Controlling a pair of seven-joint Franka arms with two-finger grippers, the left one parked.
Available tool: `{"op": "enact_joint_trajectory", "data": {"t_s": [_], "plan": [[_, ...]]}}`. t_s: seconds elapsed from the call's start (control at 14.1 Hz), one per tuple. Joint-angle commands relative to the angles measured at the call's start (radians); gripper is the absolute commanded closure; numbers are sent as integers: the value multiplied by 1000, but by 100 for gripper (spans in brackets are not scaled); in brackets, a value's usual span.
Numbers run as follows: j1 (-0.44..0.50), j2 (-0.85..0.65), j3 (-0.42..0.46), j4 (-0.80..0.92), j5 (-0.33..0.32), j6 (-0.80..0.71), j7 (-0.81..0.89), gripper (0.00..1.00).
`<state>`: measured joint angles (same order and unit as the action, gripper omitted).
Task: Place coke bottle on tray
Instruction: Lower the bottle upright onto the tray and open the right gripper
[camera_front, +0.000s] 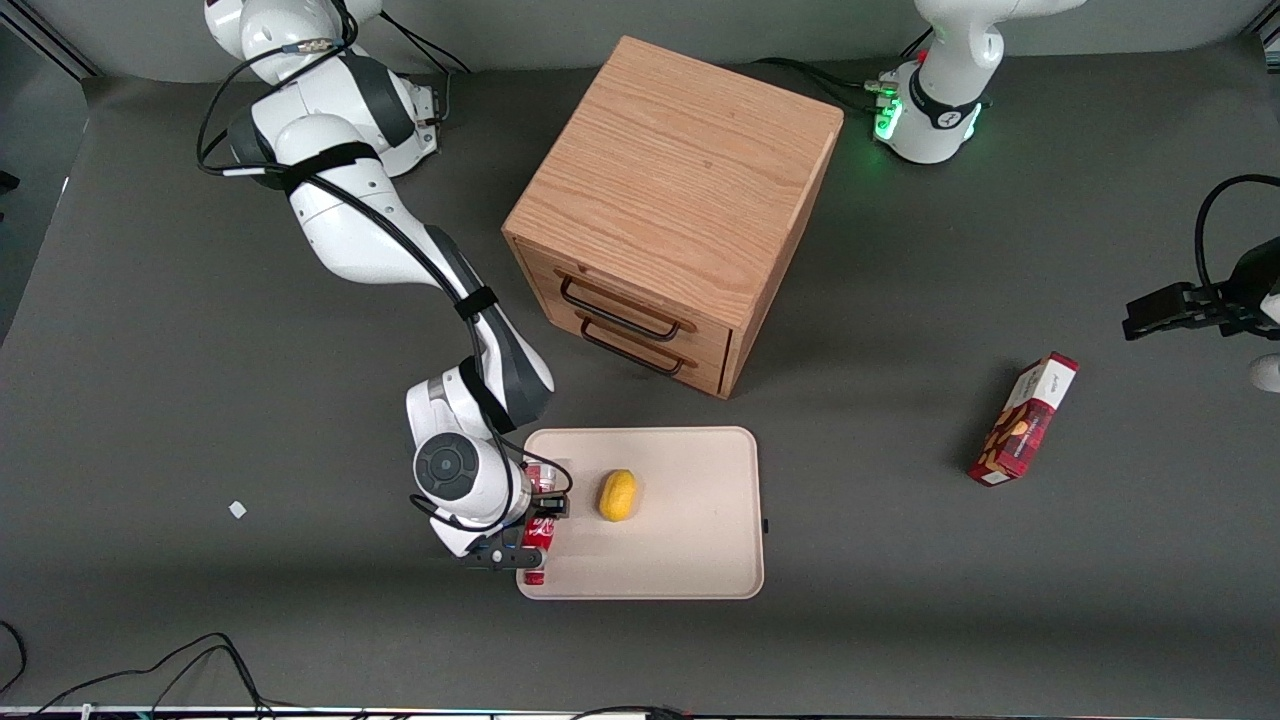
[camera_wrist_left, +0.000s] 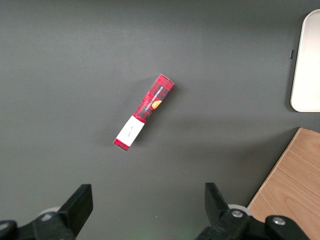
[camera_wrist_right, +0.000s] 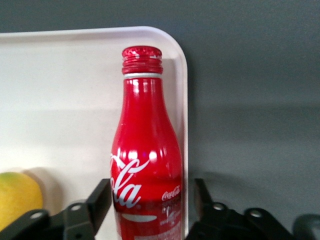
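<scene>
The coke bottle (camera_front: 538, 545) is red with white script and a red cap. It lies lengthwise on the cream tray (camera_front: 700, 560), along the rim at the working arm's end, with its cap toward the tray corner nearest the front camera. My right gripper (camera_front: 527, 532) is low over that edge and straddles the bottle's lower body. In the right wrist view the bottle (camera_wrist_right: 147, 150) sits between the black fingers of the gripper (camera_wrist_right: 148, 200). One finger is against it and a small gap shows at the other. The tray (camera_wrist_right: 60, 75) lies beneath.
A yellow lemon (camera_front: 617, 495) sits on the tray beside the bottle, also in the right wrist view (camera_wrist_right: 15, 200). A wooden drawer cabinet (camera_front: 670, 200) stands farther from the front camera than the tray. A red snack box (camera_front: 1023, 418) lies toward the parked arm's end.
</scene>
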<state>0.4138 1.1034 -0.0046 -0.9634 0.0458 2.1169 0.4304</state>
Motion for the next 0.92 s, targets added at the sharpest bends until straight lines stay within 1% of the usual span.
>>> {"op": "enact_joint_trajectory", "data": {"t_s": [0.0, 0.64, 0.85], "plan": [[2, 10, -5, 34, 25, -17, 1, 0], [2, 6, -5, 32, 25, -21, 2, 0], [-4, -25, -6, 23, 25, -76, 2, 0]]}}
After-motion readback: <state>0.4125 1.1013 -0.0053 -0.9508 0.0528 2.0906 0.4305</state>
